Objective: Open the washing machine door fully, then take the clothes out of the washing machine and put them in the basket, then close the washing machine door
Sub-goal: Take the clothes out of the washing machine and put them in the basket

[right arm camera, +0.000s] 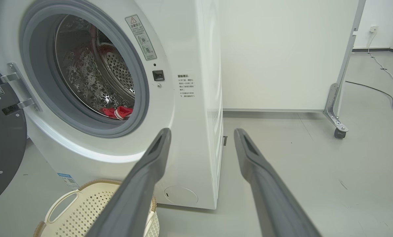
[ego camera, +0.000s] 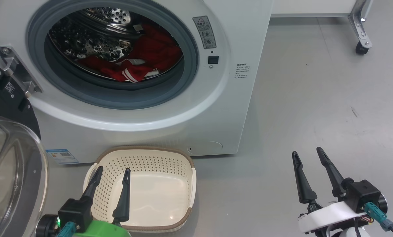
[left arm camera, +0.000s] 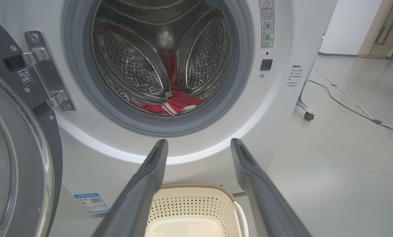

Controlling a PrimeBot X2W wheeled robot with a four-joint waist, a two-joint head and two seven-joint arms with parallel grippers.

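The head view takes in both grippers. The left gripper (ego camera: 114,168) hangs over the one cream basket (ego camera: 143,161), which sits just in front of the single washing machine (ego camera: 242,98). The right gripper (ego camera: 307,151) is over bare grey floor (ego camera: 314,98), open room to the right. Both are spread wide and hold nothing. The one washing machine door (ego camera: 9,171) is swung out left. Red clothes (ego camera: 150,52) lie heaped in the drum, number unclear. The wrist views add a floor cable (left arm camera: 347,98).

The washing machine (ego camera: 150,138) carries a grey warning-triangle label (ego camera: 204,32) and a blue QR sticker (ego camera: 62,156) (print illegible).
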